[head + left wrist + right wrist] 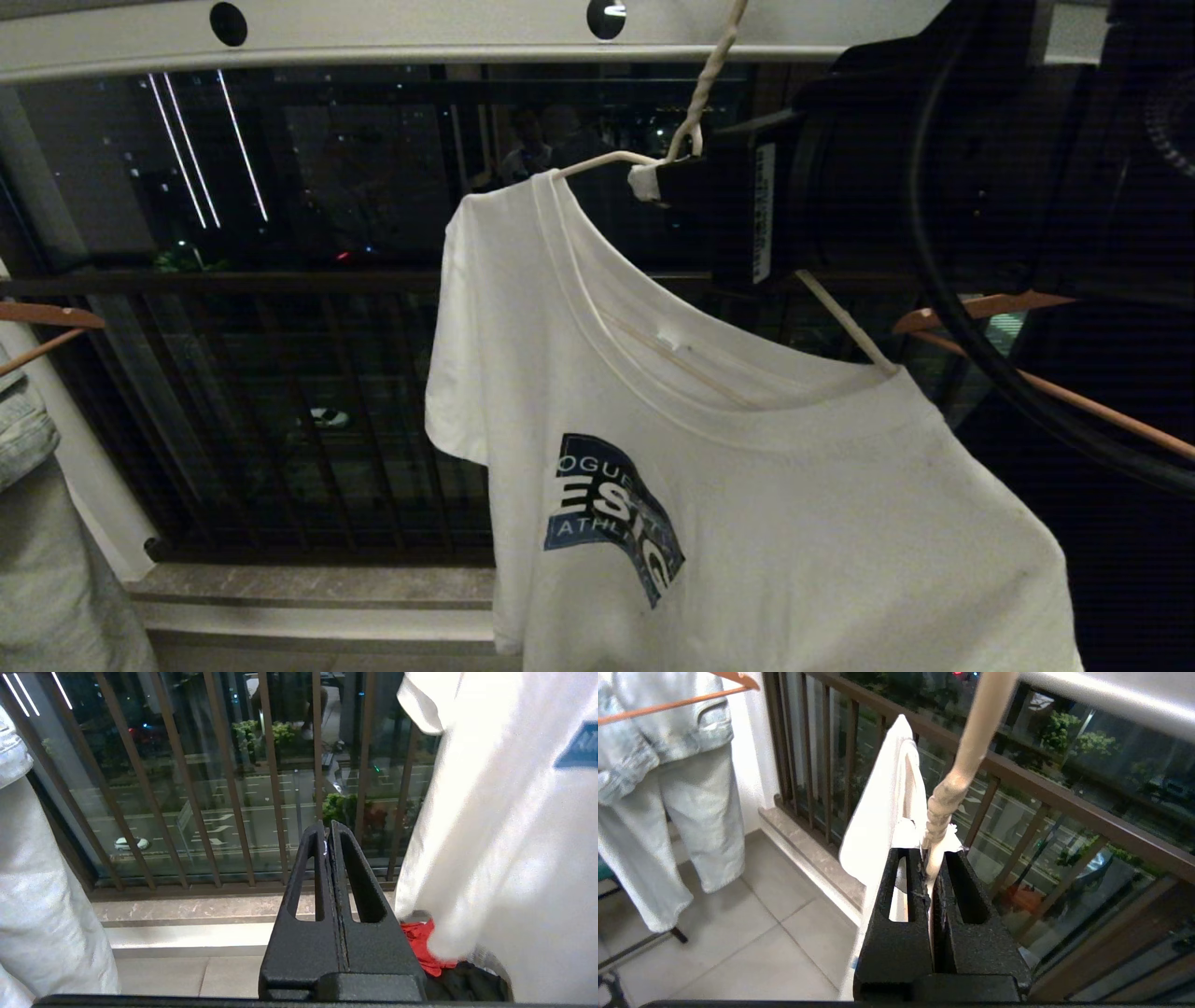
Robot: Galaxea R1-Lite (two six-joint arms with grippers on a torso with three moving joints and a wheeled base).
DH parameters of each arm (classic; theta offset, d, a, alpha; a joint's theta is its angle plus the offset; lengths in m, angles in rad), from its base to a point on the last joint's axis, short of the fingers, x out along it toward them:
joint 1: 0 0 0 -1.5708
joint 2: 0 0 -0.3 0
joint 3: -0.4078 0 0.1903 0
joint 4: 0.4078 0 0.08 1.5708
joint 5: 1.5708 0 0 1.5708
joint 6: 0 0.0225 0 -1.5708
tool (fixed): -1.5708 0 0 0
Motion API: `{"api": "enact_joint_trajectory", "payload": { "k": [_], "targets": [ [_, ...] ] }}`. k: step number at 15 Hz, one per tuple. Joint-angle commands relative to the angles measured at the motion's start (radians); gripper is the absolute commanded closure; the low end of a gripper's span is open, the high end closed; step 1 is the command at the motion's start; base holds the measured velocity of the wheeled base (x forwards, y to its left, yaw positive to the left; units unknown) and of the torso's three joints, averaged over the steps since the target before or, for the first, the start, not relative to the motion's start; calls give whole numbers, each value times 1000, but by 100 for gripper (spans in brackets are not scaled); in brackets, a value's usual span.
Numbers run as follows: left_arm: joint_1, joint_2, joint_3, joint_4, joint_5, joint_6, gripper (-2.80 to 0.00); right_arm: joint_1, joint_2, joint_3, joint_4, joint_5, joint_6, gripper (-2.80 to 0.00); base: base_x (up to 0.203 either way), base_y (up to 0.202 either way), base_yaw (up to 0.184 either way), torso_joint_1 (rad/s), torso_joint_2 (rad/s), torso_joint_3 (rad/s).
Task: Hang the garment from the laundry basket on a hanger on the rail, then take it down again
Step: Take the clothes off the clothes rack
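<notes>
1. The rail [420,33] is running across the top of the head view, and 2 round black holes are showing in it.
2. The hanger [705,84] is reaching up to the rail with its twisted neck, and its hook is going out of sight at the rail's edge.
3. The garment [747,485] is hanging on the hanger, below the rail, and it is sitting crooked: one shoulder is much nearer the rail than the other.
4. The right gripper [931,868] is sitting just under the rail, and it is pinching the hanger at the bottom of the twisted neck.
5. Its 2 black fingers [896,933] are squeezing the wire between them, with a bit of white cloth right beside the tips.
6. The left gripper [328,833] is waiting far below the rail, beside the hanging garment, and its 2 fingers are pressed together on nothing.
7. The laundry basket [488,956] is peeking out low down behind the garment's hem, far under the rail, with red and black clothes in it.
8. Brown wooden hangers [990,308] are hanging under the rail on both sides of the garment.
9. A dark balustrade [280,411] is standing behind the rail.
10. Pale clothes [668,779] are hanging off to the left end of the rail.
</notes>
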Motion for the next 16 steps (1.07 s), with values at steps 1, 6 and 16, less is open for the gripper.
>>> {"api": "enact_joint_trajectory", "payload": {
  "k": [1,6,16],
  "targets": [
    [0,1,15,-1,0,0,0,6,-50,55,-1,0,-2,0,0,0,0,0,0,0],
    [0,1,15,-1,0,0,0,3,-82,191,-10,2,7,0,0,0,0,0,0,0],
    [0,1,15,-1,0,0,0,-112,-64,472,-244,48,18,0,0,0,0,0,0,0]
  ]
}}
